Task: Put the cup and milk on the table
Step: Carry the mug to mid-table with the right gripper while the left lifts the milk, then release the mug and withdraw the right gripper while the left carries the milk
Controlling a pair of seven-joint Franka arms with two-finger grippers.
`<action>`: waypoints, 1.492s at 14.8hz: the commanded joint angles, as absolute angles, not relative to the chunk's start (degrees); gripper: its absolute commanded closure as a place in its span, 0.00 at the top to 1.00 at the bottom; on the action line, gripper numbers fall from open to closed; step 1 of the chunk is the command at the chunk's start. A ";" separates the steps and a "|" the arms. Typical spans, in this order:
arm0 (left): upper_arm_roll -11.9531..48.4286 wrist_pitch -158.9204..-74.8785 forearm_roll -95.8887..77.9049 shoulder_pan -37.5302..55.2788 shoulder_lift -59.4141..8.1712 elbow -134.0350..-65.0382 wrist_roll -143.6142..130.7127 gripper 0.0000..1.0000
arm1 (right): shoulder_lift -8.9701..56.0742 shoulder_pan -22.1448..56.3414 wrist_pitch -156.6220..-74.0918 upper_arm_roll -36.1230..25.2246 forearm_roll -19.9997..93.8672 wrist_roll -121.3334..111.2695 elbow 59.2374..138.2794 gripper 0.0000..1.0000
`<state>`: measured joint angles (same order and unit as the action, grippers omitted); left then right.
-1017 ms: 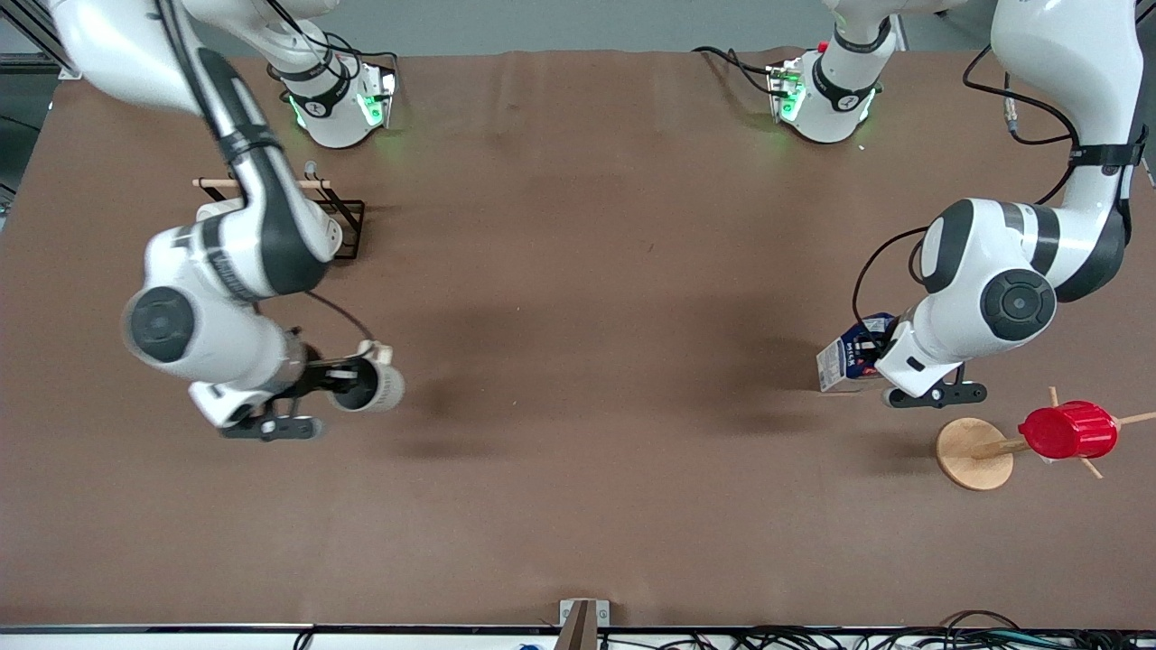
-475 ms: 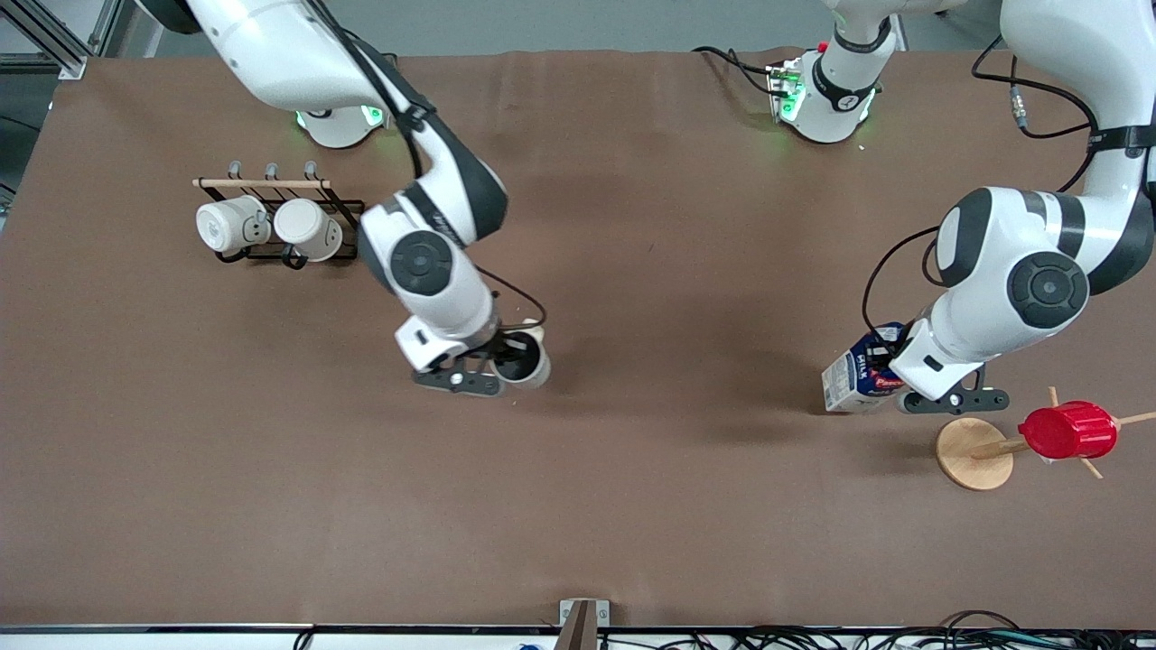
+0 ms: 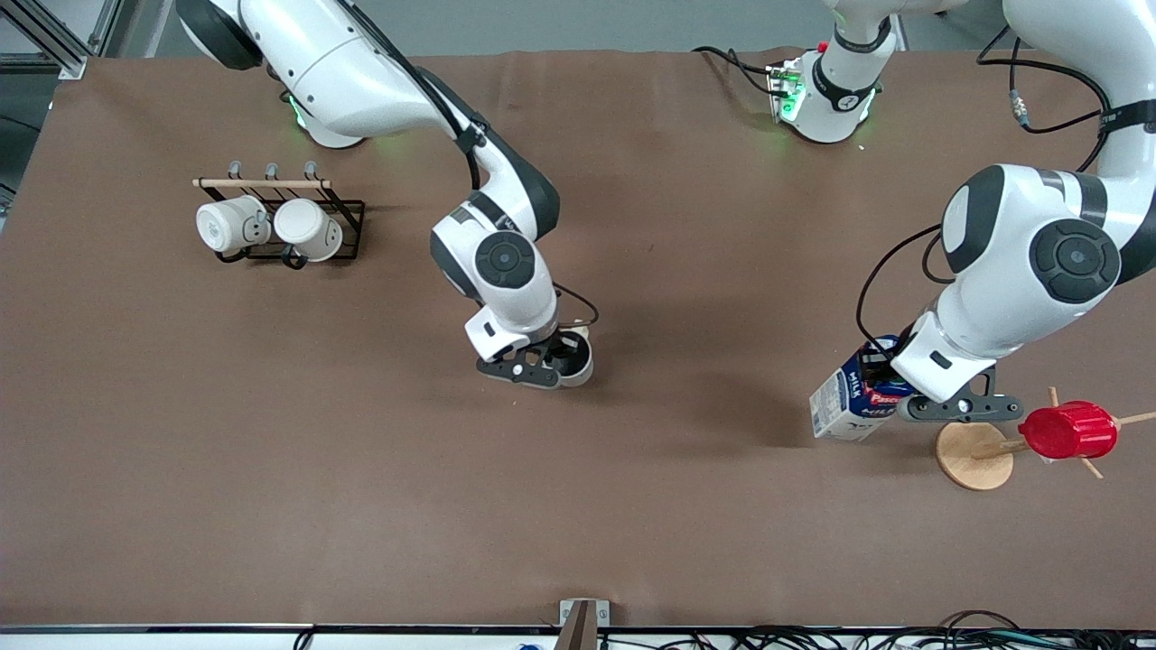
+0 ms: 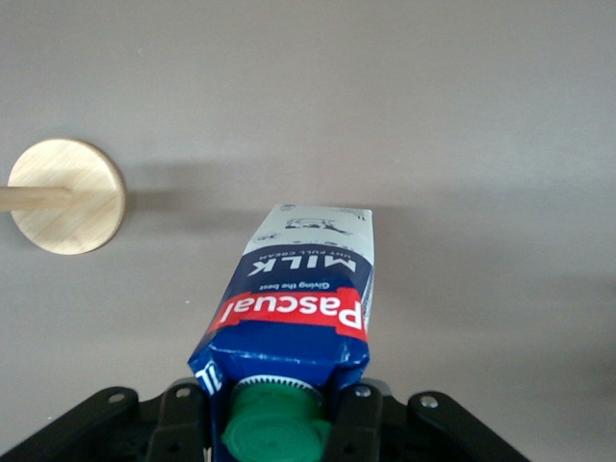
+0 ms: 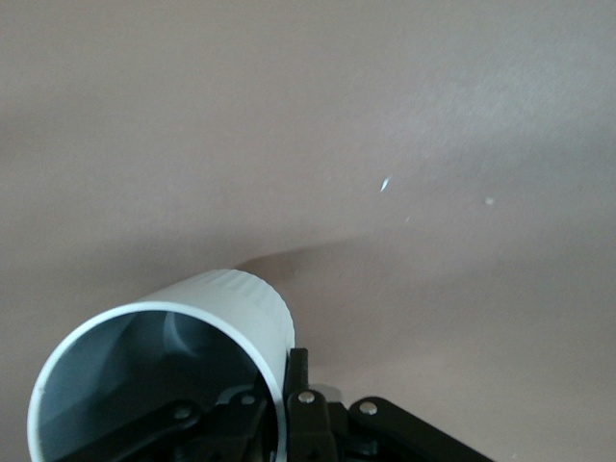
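Your two arms hung over the brown desk (image 3: 271, 469), each carrying its load clear of the surface. The right gripper (image 3: 542, 366), over the middle of the desk, had its fingers clamped on the rim of the cup (image 3: 571, 359), one finger inside the dark bowl and one outside; the cup's mouth tipped toward the front camera, so its base pointed away from the fingers and down at the desk. The left gripper (image 3: 912, 397), over the left arm's end beside the wooden stand (image 3: 971, 454) with the red ribbed cup (image 3: 1067, 430), had its fingers clenched on the gabled top of the milk (image 3: 849, 404) by the green cap (image 4: 272, 422), the carton's long axis slanting off upright. You could see the carton's bottom edge, but not the cup's handle or its lettering; whether either touched the desk was unclear. Two white mugs (image 3: 271, 227) hung on a rack (image 3: 348, 217) at the right arm's end
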<state>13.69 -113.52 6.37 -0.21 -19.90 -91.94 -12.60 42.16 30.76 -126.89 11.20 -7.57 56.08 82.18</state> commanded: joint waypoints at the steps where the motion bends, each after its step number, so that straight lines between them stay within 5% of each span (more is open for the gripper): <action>1: 13.89 -109.35 5.36 3.15 -22.84 -86.15 -12.83 0.08 | 42.36 30.76 -126.39 12.92 -11.07 58.97 82.61 0.01; 6: 13.89 -105.83 5.36 9.13 -26.63 -80.78 -20.29 0.08 | 43.59 30.94 -128.14 12.92 -11.34 62.92 82.79 0.06; 10: 13.89 -103.36 5.36 12.73 -30.31 -77.08 -25.12 0.07 | 43.95 30.94 -128.06 12.92 -11.34 63.37 82.79 0.53; 13: 13.71 -103.71 5.45 16.16 -32.51 -76.03 -28.99 0.07 | 42.46 29.89 -126.83 13.36 -11.34 63.46 82.53 1.00; 22: 13.97 -105.46 5.45 21.61 -36.56 -75.76 -39.62 0.07 | 18.13 10.22 -102.68 13.71 -10.64 45.66 82.62 1.00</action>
<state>14.11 -105.44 5.90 20.01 -35.24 -77.72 -36.60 24.43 16.15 -105.59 12.13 -10.45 51.82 79.05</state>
